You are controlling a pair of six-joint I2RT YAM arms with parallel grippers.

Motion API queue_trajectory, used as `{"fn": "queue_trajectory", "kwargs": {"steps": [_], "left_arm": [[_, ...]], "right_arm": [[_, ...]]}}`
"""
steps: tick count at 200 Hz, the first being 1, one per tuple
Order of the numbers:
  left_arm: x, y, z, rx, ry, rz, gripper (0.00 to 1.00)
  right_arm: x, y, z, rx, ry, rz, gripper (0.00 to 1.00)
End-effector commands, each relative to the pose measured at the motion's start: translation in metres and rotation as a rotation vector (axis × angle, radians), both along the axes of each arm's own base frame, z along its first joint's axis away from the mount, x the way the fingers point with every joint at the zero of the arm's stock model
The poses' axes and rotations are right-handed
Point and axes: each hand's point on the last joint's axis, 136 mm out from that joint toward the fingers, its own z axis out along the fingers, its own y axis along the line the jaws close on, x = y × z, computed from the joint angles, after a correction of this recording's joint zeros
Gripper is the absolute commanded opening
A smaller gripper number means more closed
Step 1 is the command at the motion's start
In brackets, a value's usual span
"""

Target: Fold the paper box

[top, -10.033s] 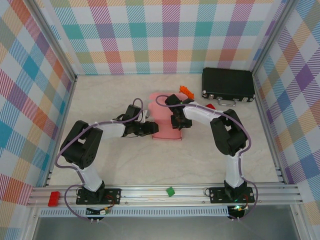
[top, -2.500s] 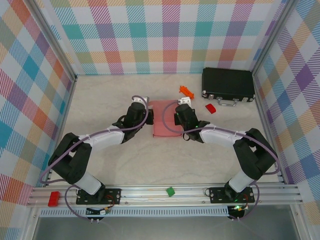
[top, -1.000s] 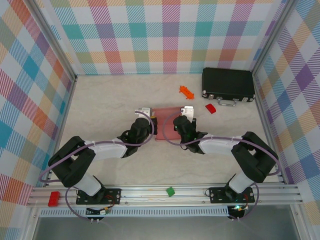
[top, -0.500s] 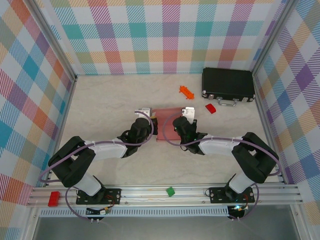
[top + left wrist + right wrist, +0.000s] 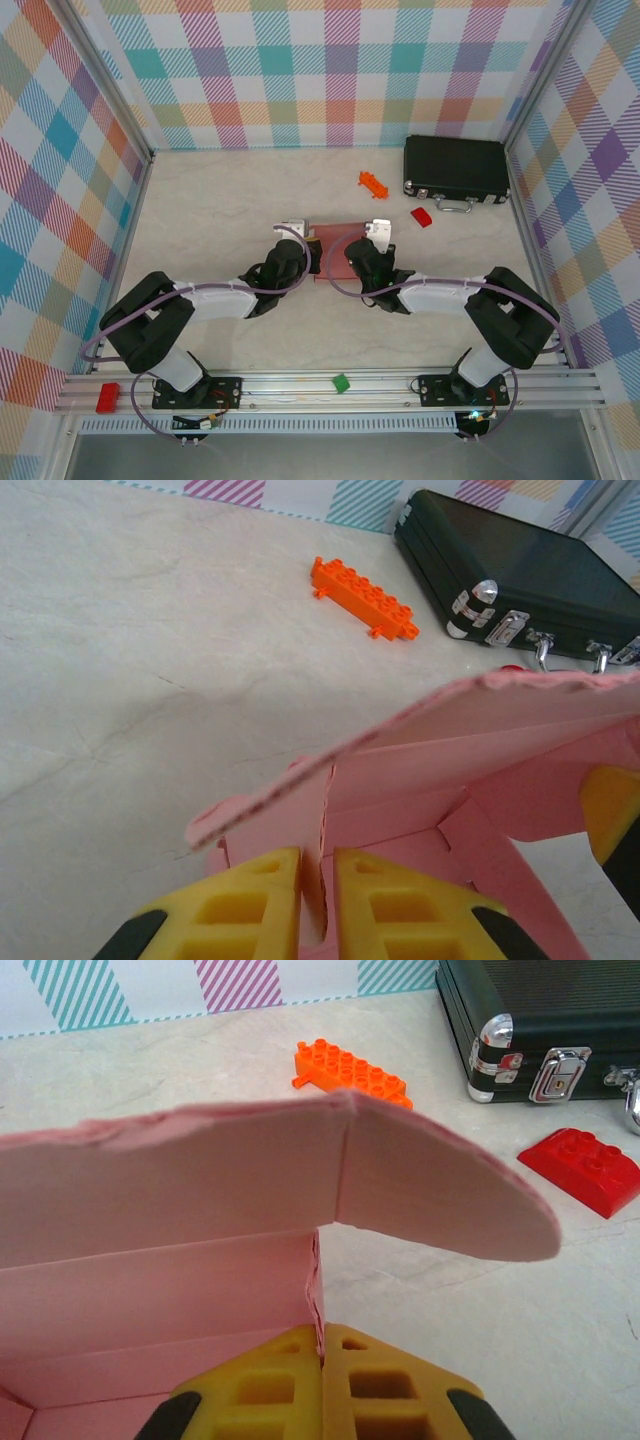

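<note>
The paper box (image 5: pixel 335 240) sits in the middle of the table (image 5: pixel 200 200), between the two arms. The black case (image 5: pixel 456 168), an orange brick (image 5: pixel 372 183) and a red brick (image 5: pixel 421 215) lie well apart from it, to the far right. It looks half formed: the side walls are up, and the lid, with a rounded flap at its right end, stands raised over the open tray. The left gripper (image 5: pixel 318 865) is closed to a narrow slit with the box's left wall standing in it. The right gripper (image 5: pixel 322 1345) is pressed fully together on the thin right wall, just beside an upright crease. As thin card, the box is probably very light and springy, so an unheld wall or lid is likely to flop back open. It would also slide easily on the smooth tabletop if pushed from one side only. A hard squeeze or a twist would likely dent or tear it, and the edges already look a little ragged. The safest holds seem to be low on the side walls next to a crease or corner, where the card is stiffest, one gripper on each side to steady it. The lid is best moved at its free long edge or the rounded flap, pressing along the fold rather than mid-panel, where it would bow.
</note>
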Motion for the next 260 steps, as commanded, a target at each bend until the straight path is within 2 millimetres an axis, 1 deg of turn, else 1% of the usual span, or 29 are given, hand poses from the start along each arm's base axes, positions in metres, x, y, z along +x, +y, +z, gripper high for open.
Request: {"fn": "queue_trajectory", "kwargs": {"steps": [1, 58, 85, 109, 128, 157, 183, 232, 260], "left_arm": [[-0.008, -0.006, -0.008, -0.005, 0.010, -0.024, 0.16], [-0.014, -0.005, -0.015, 0.017, 0.016, -0.033, 0.09], [-0.018, -0.001, -0.021, 0.031, 0.018, -0.031, 0.08], [-0.021, 0.001, -0.021, 0.040, 0.011, -0.032, 0.08], [-0.020, 0.004, -0.020, 0.055, 0.004, -0.023, 0.03], [-0.016, 0.009, -0.020, 0.090, -0.017, -0.002, 0.00], [-0.012, 0.012, -0.018, 0.123, -0.043, 0.019, 0.00], [-0.003, 0.016, -0.009, 0.194, -0.112, 0.049, 0.00], [0.000, 0.017, -0.010, 0.213, -0.132, 0.052, 0.00]], "right_arm": [[-0.013, -0.005, -0.015, -0.024, 0.053, 0.007, 0.00], [-0.020, -0.011, -0.018, -0.028, 0.063, -0.001, 0.00], [-0.023, -0.014, -0.018, -0.035, 0.067, -0.006, 0.00], [-0.026, -0.015, -0.018, -0.035, 0.070, -0.007, 0.00], [-0.026, -0.014, -0.020, -0.031, 0.070, -0.006, 0.00], [-0.023, -0.008, -0.020, -0.027, 0.066, -0.003, 0.00], [-0.019, -0.002, -0.023, -0.023, 0.067, -0.001, 0.00], [-0.010, 0.011, -0.020, -0.013, 0.047, 0.009, 0.00], [-0.009, 0.016, -0.022, -0.017, 0.050, 0.015, 0.00]]}}
